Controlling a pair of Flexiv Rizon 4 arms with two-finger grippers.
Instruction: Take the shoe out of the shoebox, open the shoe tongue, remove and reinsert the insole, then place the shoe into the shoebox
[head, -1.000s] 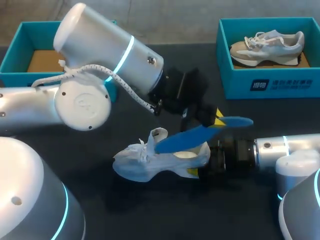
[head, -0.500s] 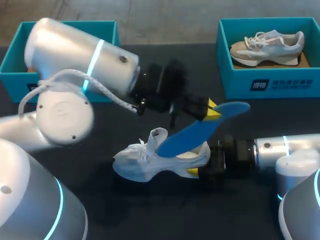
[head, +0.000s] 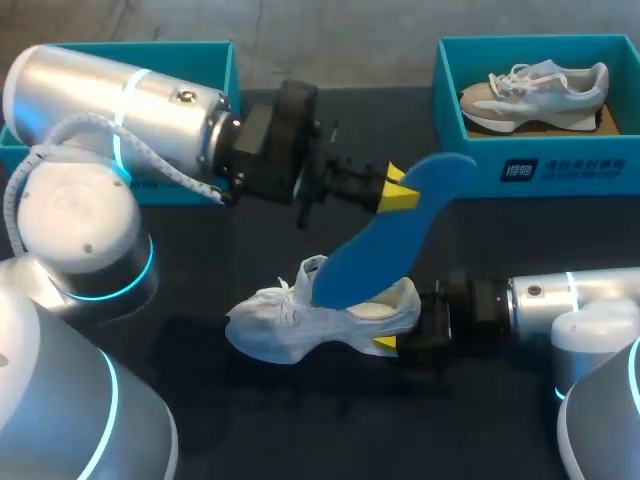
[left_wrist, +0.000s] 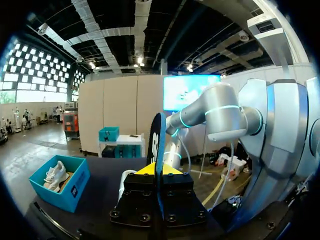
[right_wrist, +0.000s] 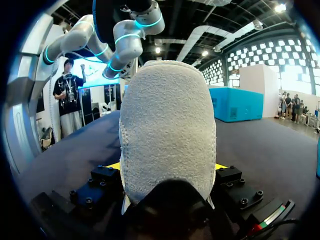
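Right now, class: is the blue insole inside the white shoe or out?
Fully out: the blue insole is held in the air above the white shoe, its upper end pinched in the left gripper.

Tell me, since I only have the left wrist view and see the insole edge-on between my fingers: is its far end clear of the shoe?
Observer: Yes. The insole slants down from the left gripper, and its lower end hangs in the air above the shoe.
Operator: Is anything steadying the shoe?
Observer: Yes, the right gripper is shut on its heel.
Operator: Where is the shoebox it goes back into?
Observer: The shoebox is at the table's far left, mostly hidden behind the left arm.
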